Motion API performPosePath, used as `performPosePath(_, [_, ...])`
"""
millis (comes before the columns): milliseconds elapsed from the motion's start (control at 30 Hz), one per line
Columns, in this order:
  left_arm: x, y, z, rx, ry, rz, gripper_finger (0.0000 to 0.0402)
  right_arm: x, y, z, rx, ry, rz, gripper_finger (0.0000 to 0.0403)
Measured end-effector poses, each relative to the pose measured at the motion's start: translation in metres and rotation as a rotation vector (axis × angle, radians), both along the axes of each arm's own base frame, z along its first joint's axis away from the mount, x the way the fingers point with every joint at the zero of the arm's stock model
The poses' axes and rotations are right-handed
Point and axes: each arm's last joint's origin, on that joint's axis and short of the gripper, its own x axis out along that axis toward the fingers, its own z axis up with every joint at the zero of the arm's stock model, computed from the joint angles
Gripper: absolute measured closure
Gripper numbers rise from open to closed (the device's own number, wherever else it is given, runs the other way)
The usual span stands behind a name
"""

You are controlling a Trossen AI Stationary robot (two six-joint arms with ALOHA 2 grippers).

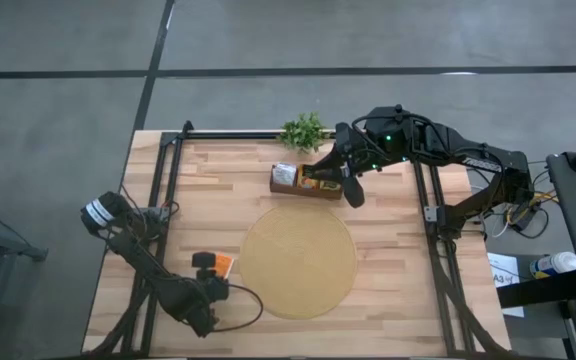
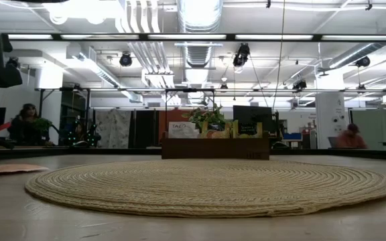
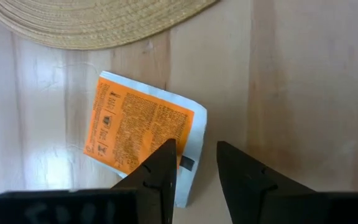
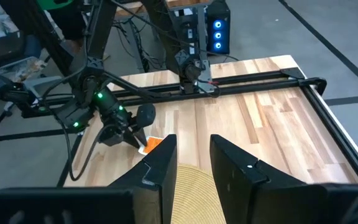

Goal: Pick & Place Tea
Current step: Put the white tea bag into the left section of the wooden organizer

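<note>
1. Orange packet (image 3: 143, 140): near corner hidden behind left claw (image 3: 194, 163) fingers.
2. Box (image 2: 215, 147) contents in low view too small to tell.
3. Mat (image 3: 98, 22) cut off by edge.
4. Background people blurred.

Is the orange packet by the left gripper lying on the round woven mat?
No. In the left wrist view the orange packet lies flat on the bare wooden table, just off the edge of the woven mat.

Pale, smooth wooden planks with visible grain on the surface (image 3: 303, 81); coarse woven straw-like coils in the round mat (image 2: 213, 184); faintly glossy printed orange packet (image 3: 138, 134) with white edging; matt black plastic-looking left end effector (image 3: 194, 168); dark wooden box (image 1: 306, 186).
</note>
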Motion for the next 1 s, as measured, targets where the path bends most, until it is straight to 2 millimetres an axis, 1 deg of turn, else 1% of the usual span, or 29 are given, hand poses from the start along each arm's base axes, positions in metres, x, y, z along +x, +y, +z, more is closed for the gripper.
performPosePath(233, [-0.001, 0.002, -0.001, 0.015, -0.005, 0.001, 0.0292, 0.0, 0.0, 0.0, -0.002, 0.0, -0.004, 0.0308])
performPosePath(300, [-0.001, 0.002, -0.001, 0.015, -0.005, 0.001, 0.03, 0.0, 0.0, 0.0, -0.001, 0.0, -0.004, 0.0307])
performPosePath(367, [-0.001, 0.002, -0.002, 0.019, 0.0, 0.001, 0.032, 0.0, 0.0, 0.0, -0.001, 0.0, -0.004, 0.0307])
performPosePath(467, [-0.001, 0.003, -0.002, 0.022, 0.005, -0.004, 0.0377, 0.0, 0.0, 0.0, -0.002, -0.002, -0.004, 0.0307])
performPosePath(533, [-0.001, 0.002, -0.002, 0.02, 0.008, -0.01, 0.0393, 0.0, 0.0, 0.0, -0.002, -0.002, -0.003, 0.0308])
performPosePath(733, [-0.002, 0.002, -0.001, 0.027, 0.016, -0.014, 0.0401, 0.0, 0.0, 0.0, 0.002, -0.004, -0.005, 0.0307])
performPosePath(1000, [-0.001, 0.003, 0.016, 0.087, 0.046, -0.015, 0.0401, 0.0, 0.0, 0.0, 0.002, -0.004, -0.005, 0.0308])
